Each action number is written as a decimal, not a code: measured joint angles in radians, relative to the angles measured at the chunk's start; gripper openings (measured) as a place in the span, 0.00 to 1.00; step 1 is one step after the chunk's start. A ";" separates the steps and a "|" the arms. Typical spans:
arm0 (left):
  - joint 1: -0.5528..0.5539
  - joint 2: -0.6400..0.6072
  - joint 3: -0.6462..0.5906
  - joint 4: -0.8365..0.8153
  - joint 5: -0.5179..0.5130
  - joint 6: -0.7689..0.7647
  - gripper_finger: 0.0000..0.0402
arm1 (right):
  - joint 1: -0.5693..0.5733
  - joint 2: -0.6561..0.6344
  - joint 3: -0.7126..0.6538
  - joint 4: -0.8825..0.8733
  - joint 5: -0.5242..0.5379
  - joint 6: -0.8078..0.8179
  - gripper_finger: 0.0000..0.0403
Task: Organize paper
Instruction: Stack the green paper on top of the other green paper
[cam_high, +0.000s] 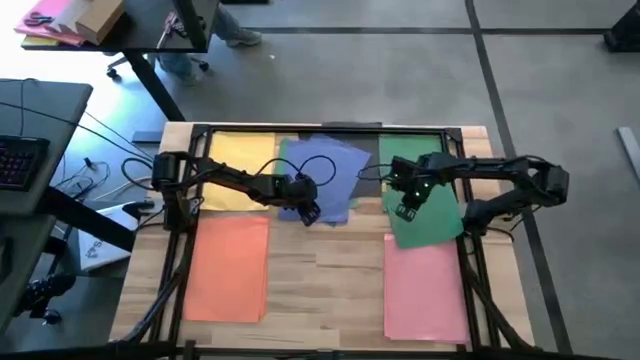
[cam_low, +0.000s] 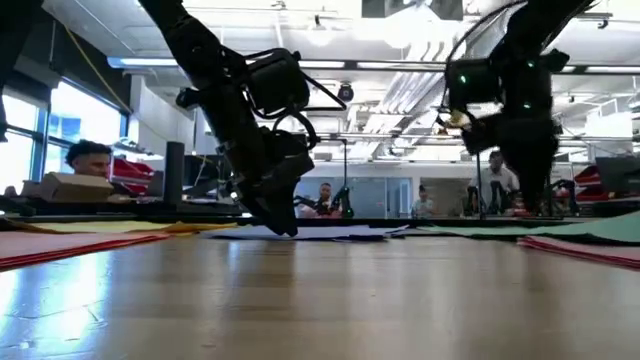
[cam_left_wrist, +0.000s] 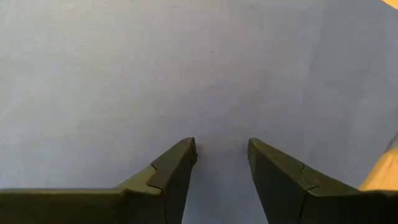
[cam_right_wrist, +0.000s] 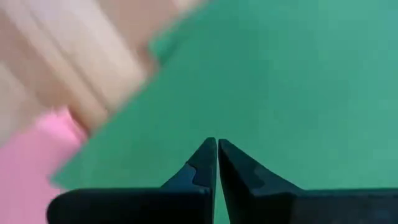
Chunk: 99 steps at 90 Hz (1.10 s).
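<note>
Wooden surface (cam_high: 320, 270) inside a dark frame, strewn with paper: yellow sheet (cam_high: 240, 160) and blue sheets (cam_high: 325, 175) along the far edge, green sheet (cam_high: 425, 200) toward the right, orange (cam_high: 228, 270) and pink (cam_high: 425, 295) near the front corners. Left claw (cam_left_wrist: 222, 152) part-open, pressing on blue, gripping nothing. Right claw (cam_right_wrist: 217, 152) closed over green. Beyond: office, seated people (cam_low: 85, 160), ceiling lights.

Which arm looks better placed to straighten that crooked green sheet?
The right: its gripper is over the tilted green sheet, fingers shut. The left gripper is open over the blue sheets.
</note>
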 joint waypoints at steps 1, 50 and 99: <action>0.000 0.000 0.000 0.000 -0.002 0.000 0.36 | -0.002 0.005 -0.008 0.001 -0.021 0.003 0.00; 0.003 0.003 0.000 0.005 -0.014 -0.002 0.36 | -0.086 0.067 0.034 0.095 0.166 0.036 0.00; 0.003 0.005 0.000 0.051 -0.030 -0.037 0.36 | -0.101 0.102 -0.104 0.082 -0.240 0.191 0.00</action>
